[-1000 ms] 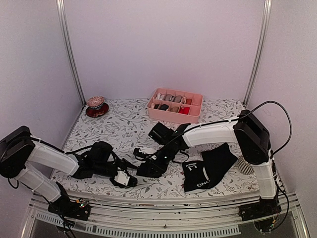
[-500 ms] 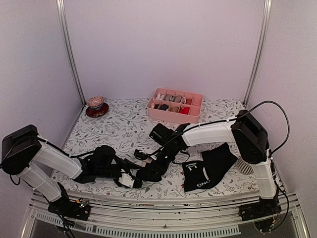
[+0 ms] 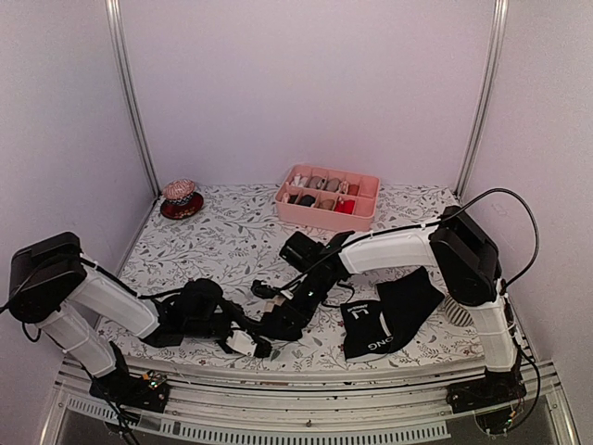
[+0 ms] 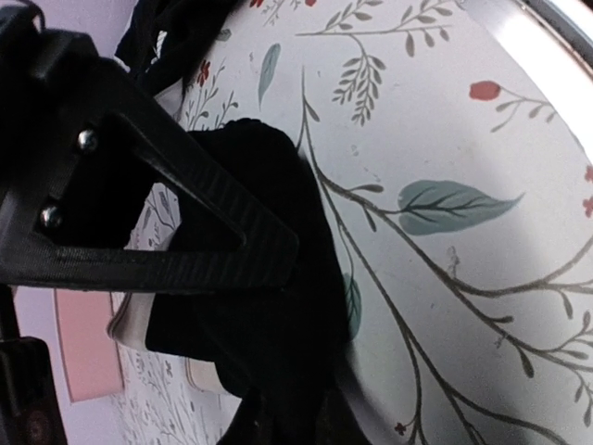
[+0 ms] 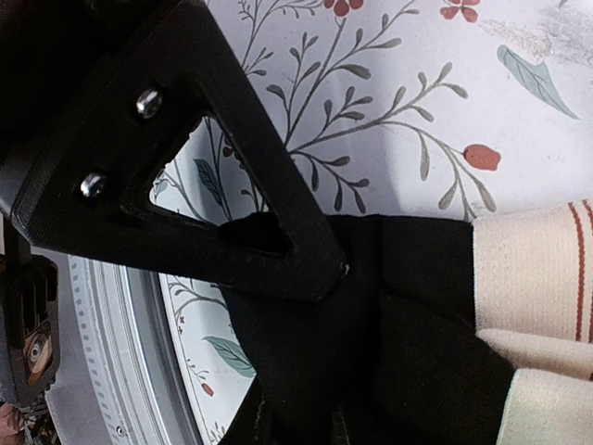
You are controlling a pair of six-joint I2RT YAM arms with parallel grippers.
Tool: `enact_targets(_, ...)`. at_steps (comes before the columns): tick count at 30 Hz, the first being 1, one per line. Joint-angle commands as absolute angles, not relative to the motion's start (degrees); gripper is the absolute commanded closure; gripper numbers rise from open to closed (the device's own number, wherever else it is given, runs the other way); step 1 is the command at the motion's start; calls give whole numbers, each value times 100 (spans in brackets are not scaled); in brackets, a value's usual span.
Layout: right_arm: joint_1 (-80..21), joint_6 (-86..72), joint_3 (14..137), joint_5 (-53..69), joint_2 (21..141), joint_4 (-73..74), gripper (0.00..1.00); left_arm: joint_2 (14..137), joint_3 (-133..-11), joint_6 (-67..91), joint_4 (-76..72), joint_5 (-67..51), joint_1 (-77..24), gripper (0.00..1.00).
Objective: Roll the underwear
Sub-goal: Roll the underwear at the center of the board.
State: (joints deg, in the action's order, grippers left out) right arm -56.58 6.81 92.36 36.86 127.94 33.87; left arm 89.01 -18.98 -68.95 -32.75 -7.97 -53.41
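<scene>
Our left claw [image 3: 262, 349] and right claw [image 3: 275, 327] pinch the beige-band briefs [image 5: 417, 324]; they look soft and floppy, so we hold the edge.

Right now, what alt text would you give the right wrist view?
The right gripper pinches bunched black fabric of the beige-waistband brief, its red-striped waistband at right. Floral tablecloth lies beneath, the table's metal edge at left.
</scene>
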Motion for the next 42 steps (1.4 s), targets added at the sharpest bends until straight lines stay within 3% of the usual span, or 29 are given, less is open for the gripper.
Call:
enact_targets(1, -5603, 659, 9360, 3500, 12901, 3413, 82, 9024, -2001, -6908, -2647, -641, -5505, 96)
enact_targets(10, -5599, 728, 9006, 2818, 12104, 3412, 53, 9218, -2821, -6520, -776, -715, -5503, 100)
enact_targets(17, -5705, 803, 7656, 1871, 10634, 2704, 31, 9435, -3455, -6176, 295, -1129, -5381, 99)
enact_targets(23, -6352, 1084, 6152, 226, 9453, 1811, 22, 9641, -4214, -5813, 1417, -1707, -5173, 99)
enact_targets(30, -6792, 1954, 4788, -1133, 8845, 174, 21, 9905, -4800, -5603, 2212, -2299, -4868, 99)
enact_targets(38, -7673, 2922, 5014, -2289, 9580, -513, 22, 10573, -5627, -5590, 3185, -3083, -4400, 98)
enact_targets(42, -7759, 3443, 5497, -2412, 10249, -560, 27, 10768, -5879, -5528, 3429, -3290, -4250, 98)
